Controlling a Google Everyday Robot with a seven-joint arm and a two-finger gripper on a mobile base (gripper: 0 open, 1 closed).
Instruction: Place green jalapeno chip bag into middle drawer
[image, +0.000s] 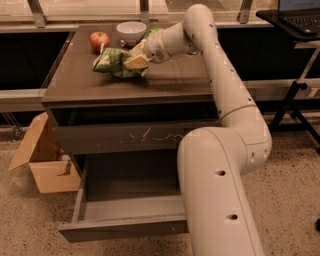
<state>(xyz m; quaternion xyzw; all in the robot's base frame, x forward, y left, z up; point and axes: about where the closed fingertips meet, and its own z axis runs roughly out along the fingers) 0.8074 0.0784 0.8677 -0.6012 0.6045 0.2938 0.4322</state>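
Note:
The green jalapeno chip bag (111, 61) is on the dark wooden tabletop (165, 80), bunched up, its left end tilted upward. My gripper (136, 61) is at the bag's right end, its tan fingers closed on it. The arm reaches in from the right and curves over the cabinet. The middle drawer (125, 231) is pulled open below, showing a bare grey interior. My arm's large lower segment hides its right part.
A red apple (99, 40) and a white bowl (131, 31) stand at the back of the tabletop. The drawer front with pale scratches (140, 137) above the open drawer is shut. A cardboard box (42, 162) sits on the floor at the left. A laptop stand (300, 75) is at the right.

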